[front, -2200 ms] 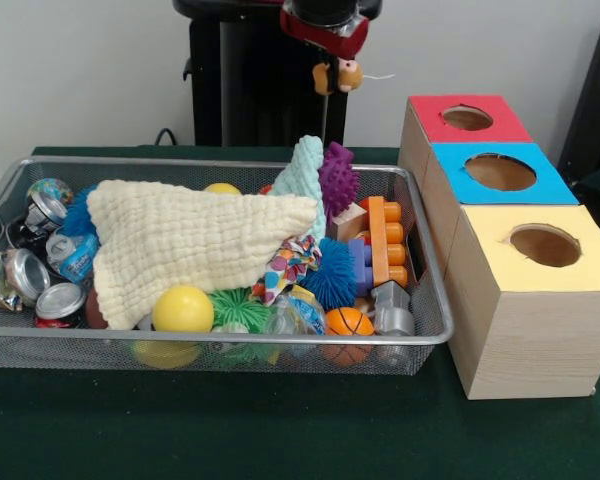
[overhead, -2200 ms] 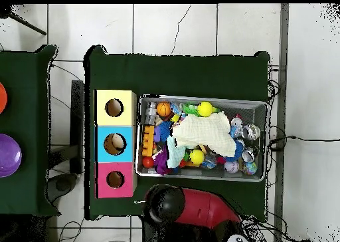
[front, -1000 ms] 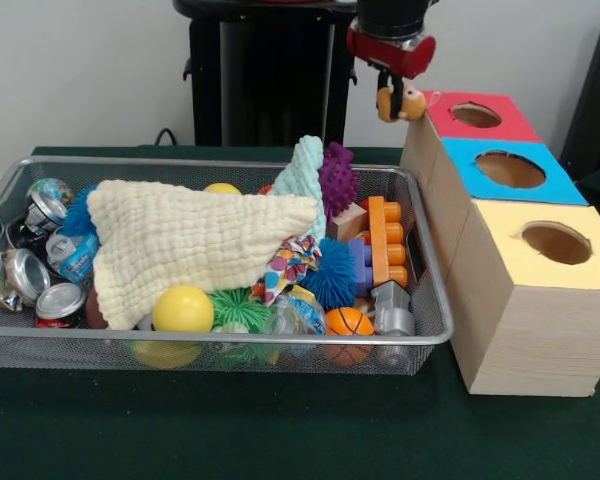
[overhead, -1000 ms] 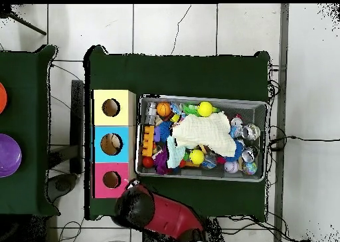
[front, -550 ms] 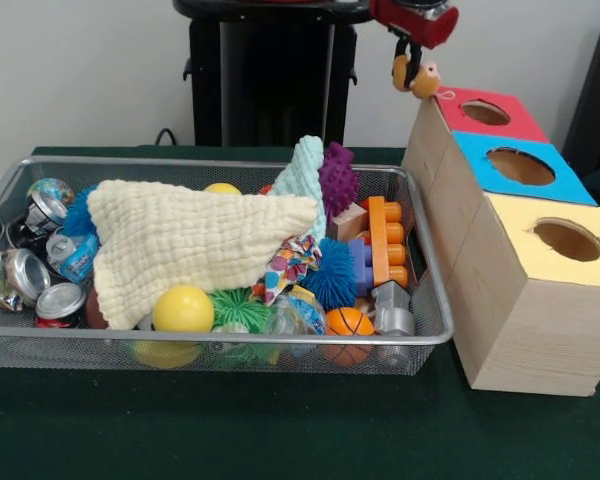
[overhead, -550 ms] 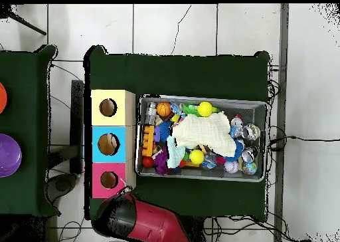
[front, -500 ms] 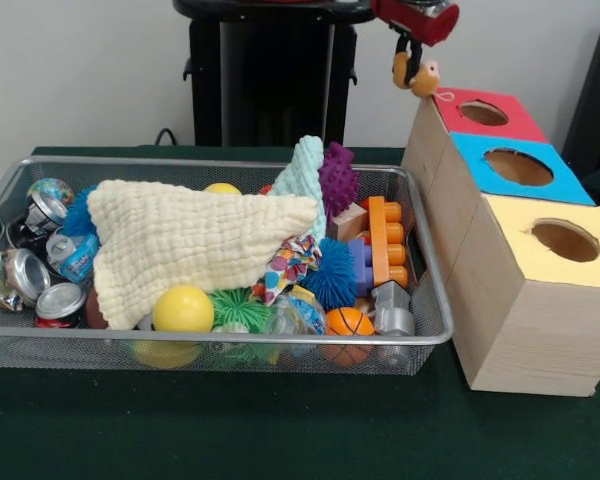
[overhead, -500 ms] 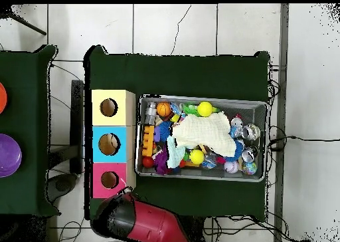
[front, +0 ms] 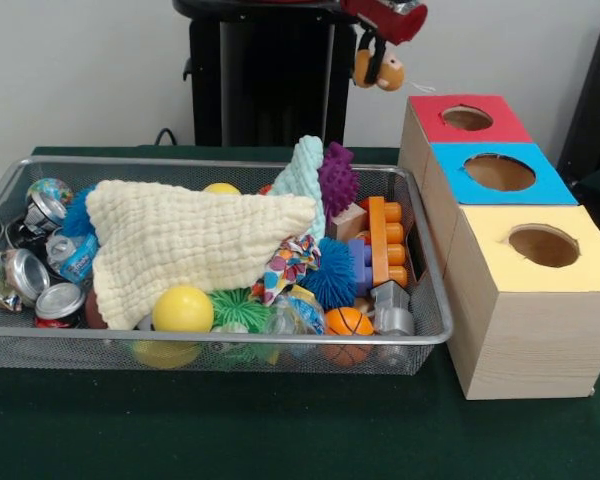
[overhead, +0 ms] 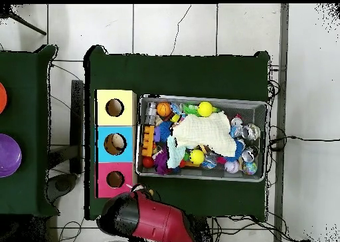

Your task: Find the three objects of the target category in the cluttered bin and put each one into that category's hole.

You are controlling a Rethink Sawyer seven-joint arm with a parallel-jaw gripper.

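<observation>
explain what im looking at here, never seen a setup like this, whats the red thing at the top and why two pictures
The red thing is the end of a robot arm. Its gripper has its jaws closed on a small orange toy, held in the air just left of the red-topped box.

Both pictures show the same moment. One is taken from across the table, facing the robot. The other looks straight down, so the arm appears as a red and black shape at the bottom.

On the green table sits a wire bin full of clutter: a cream cloth, a yellow ball, crushed cans, spiky balls, and plastic blocks. Beside it stand three boxes, topped red, blue and yellow, each with a round hole for dropping sorted items in.
</observation>
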